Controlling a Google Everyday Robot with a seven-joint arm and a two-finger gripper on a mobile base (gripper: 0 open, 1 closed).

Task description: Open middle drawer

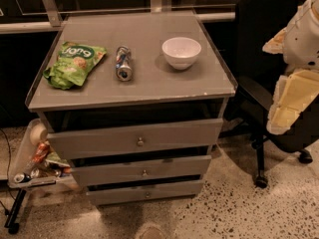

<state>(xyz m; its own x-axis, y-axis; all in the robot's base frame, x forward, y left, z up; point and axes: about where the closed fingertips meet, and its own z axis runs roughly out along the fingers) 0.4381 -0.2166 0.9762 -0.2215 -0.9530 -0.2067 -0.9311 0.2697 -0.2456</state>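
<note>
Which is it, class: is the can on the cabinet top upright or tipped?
Tipped: the can lies on its side, one round end towards the camera. The gripper is at the right edge, clear of the cabinet.

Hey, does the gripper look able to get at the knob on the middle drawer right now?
Probably yes. The gripper hangs off to the right, in front of the black chair, apart from the cabinet. The knob on the middle drawer faces bare floor, with nothing standing before it.
</note>
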